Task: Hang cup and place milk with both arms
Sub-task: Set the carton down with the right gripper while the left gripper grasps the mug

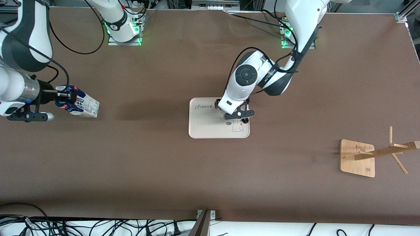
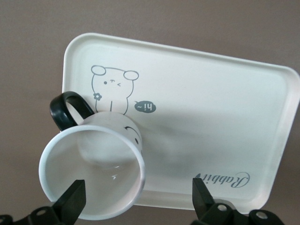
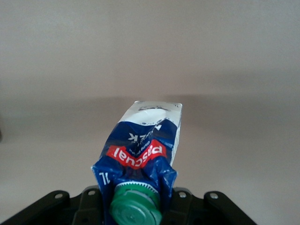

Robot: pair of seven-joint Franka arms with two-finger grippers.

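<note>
The white cup with its black loop handle stands on the cream rabbit tray. My left gripper hovers over it, open, one fingertip over the cup's mouth and the other over the tray's edge. From the front, that left gripper hides the cup at the corner of the tray. The milk, a blue and white carton with a green cap, hangs tilted over the table at the right arm's end. My right gripper is shut on the carton's folded top.
A wooden cup rack with a square base and pegs on its post stands toward the left arm's end of the table, nearer to the front camera than the tray. Cables lie along the table's front edge.
</note>
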